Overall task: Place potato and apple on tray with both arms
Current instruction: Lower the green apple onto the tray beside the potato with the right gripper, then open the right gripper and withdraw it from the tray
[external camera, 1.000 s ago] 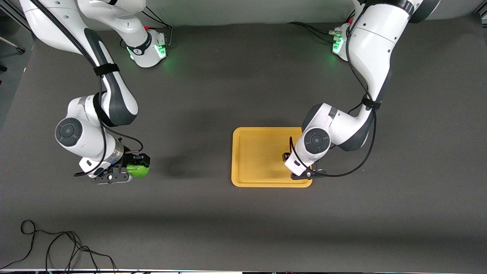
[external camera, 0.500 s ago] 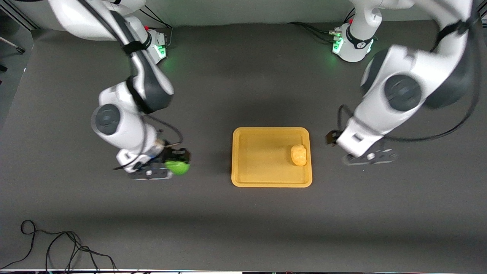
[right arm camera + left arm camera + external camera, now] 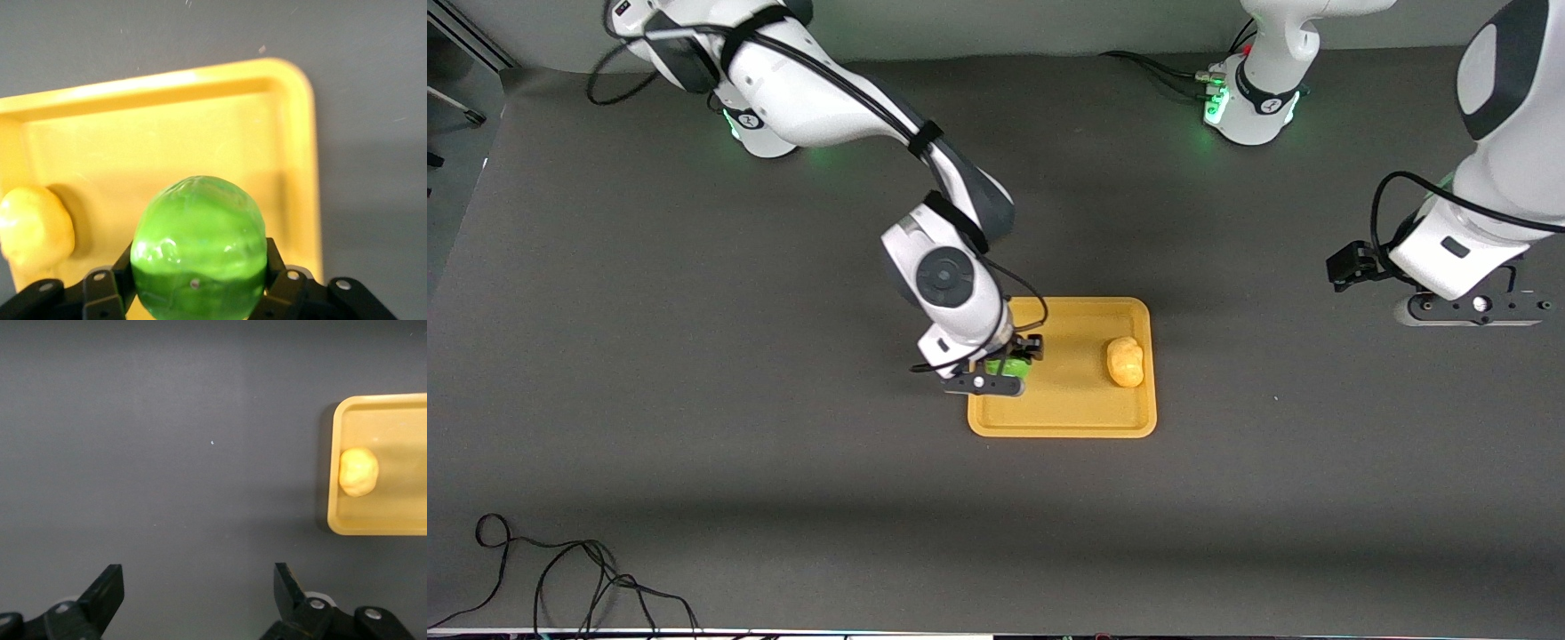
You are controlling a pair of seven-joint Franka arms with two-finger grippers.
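Note:
The yellow-orange tray [image 3: 1063, 418] lies mid-table. The potato [image 3: 1125, 362] lies on it, at the end toward the left arm; it also shows in the left wrist view [image 3: 358, 471] and the right wrist view [image 3: 33, 228]. My right gripper [image 3: 1007, 366] is shut on the green apple [image 3: 1008, 366] and holds it over the tray's end toward the right arm. In the right wrist view the apple [image 3: 198, 250] sits between the fingers above the tray [image 3: 200, 133]. My left gripper [image 3: 1467, 307] is open and empty over bare table, away from the tray [image 3: 400, 523].
A black cable [image 3: 560, 578] lies coiled on the table near the front camera, at the right arm's end. The arm bases [image 3: 1249, 107] stand along the edge farthest from the front camera.
My right gripper has carried the apple from the right arm's end of the table to over the tray. My left gripper has let go of the potato and drawn away from the tray.

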